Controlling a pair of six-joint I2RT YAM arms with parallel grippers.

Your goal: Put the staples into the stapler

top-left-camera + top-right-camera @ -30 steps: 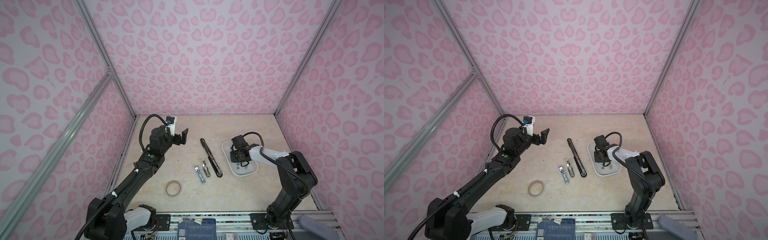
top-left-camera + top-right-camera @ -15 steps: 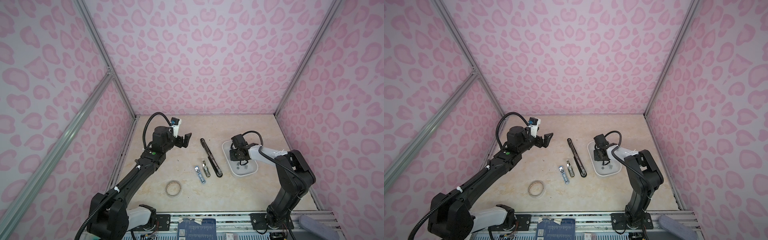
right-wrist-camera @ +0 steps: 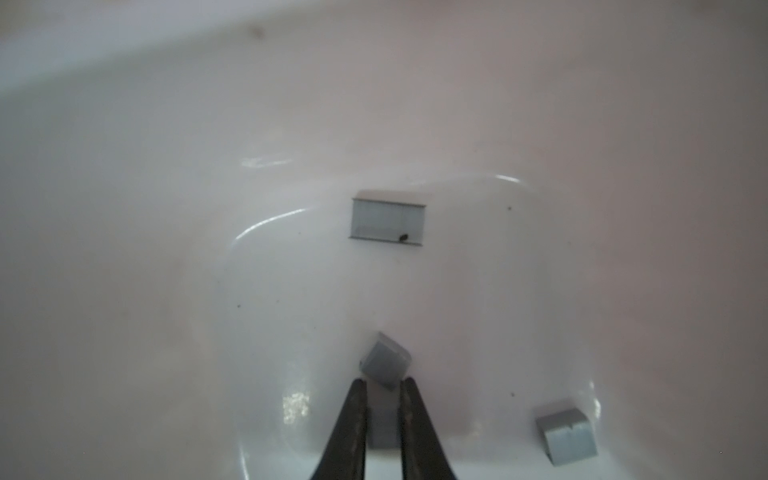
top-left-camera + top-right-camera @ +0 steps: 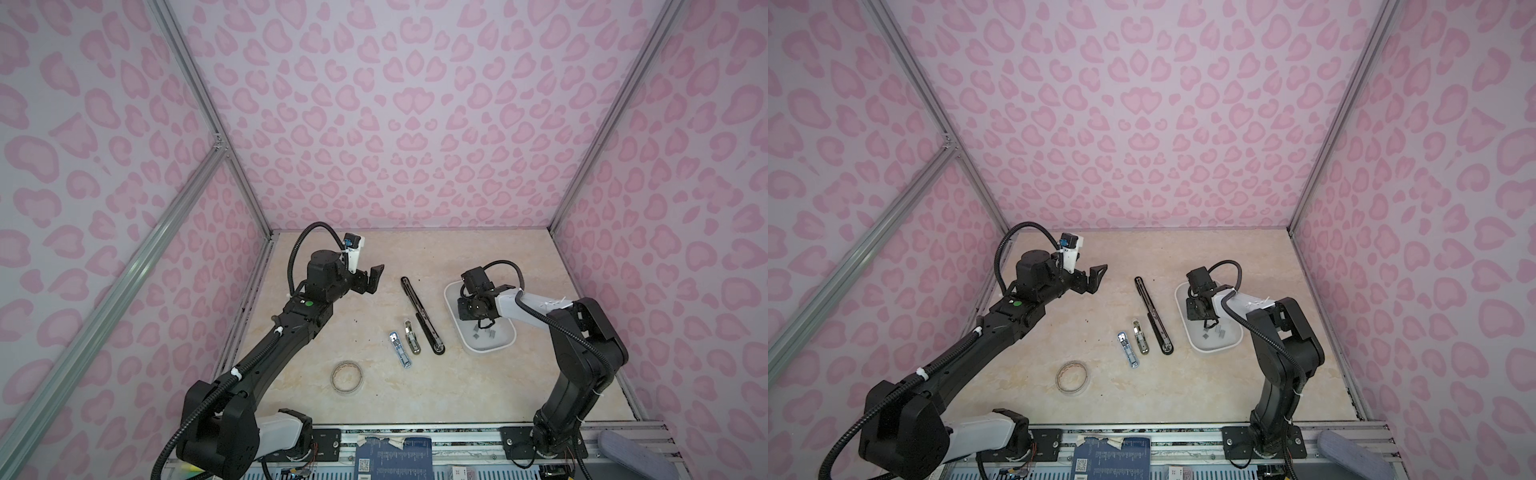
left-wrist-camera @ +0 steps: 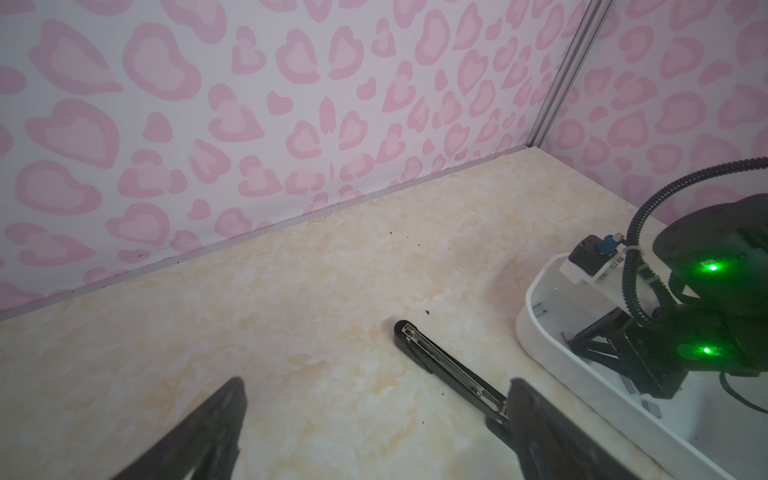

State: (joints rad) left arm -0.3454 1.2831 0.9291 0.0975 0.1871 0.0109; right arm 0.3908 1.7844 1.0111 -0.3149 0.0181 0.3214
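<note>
The right gripper is down in the white tray, its fingers standing almost together with a grey staple strip pinched between them. Just past the fingertips, a second strip sits tilted, close against the pinched one. Off to one side of the fingers lies a third strip, well apart, and farther ahead a fourth strip lies flat on the tray floor. Over to the left gripper: jaws spread wide, hovering clear above the table. The long black stapler lies opened flat, one end passing behind a finger, the other end beyond the fingertips. Beyond that stapler, farther from those fingers, stands the same tray.
</note>
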